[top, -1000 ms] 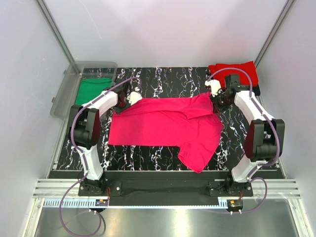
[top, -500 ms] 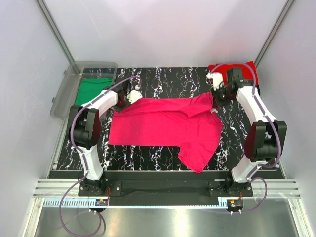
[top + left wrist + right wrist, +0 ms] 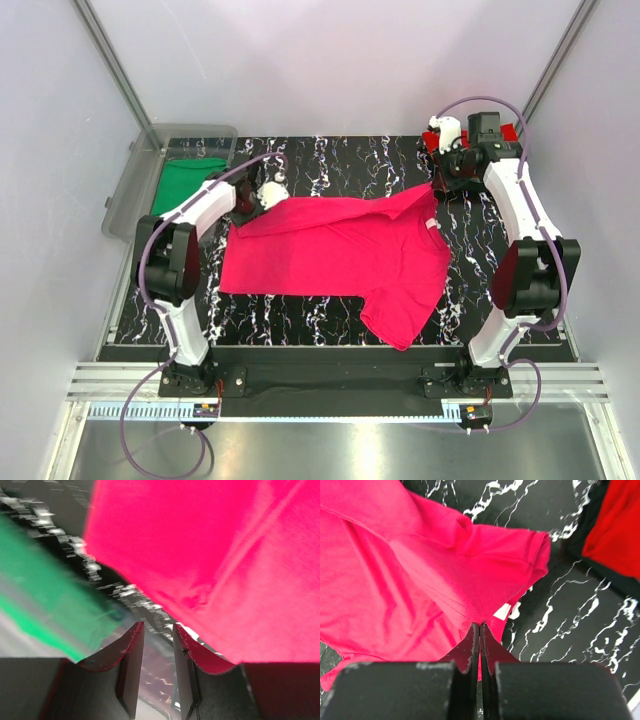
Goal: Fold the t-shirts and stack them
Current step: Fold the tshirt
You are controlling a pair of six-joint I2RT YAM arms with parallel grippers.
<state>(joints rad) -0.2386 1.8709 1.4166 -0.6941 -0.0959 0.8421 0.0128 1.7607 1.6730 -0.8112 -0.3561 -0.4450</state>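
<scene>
A magenta-pink t-shirt [image 3: 335, 255] lies spread across the black marbled table. My right gripper [image 3: 441, 184] is shut on cloth by its neck at the far right corner, holding that corner up. In the right wrist view the cloth [image 3: 445, 570] runs into the shut right gripper [image 3: 479, 626], with the white neck label [image 3: 502, 611] beside it. My left gripper [image 3: 262, 195] is at the shirt's far left corner. In the left wrist view the left gripper [image 3: 157, 630] is open with nothing in the gap, and the pink shirt [image 3: 215, 555] lies just to the right of its fingers.
A green t-shirt [image 3: 186, 183] lies in the clear plastic bin [image 3: 135, 185] at the far left, blurred in the left wrist view [image 3: 45, 600]. A red t-shirt [image 3: 507, 134] sits at the far right corner behind the right arm, and shows in the right wrist view [image 3: 617, 525].
The right gripper has moved back and up, drawing the shirt's far right corner with it and stretching the far edge. The left gripper stays near the far left corner.
</scene>
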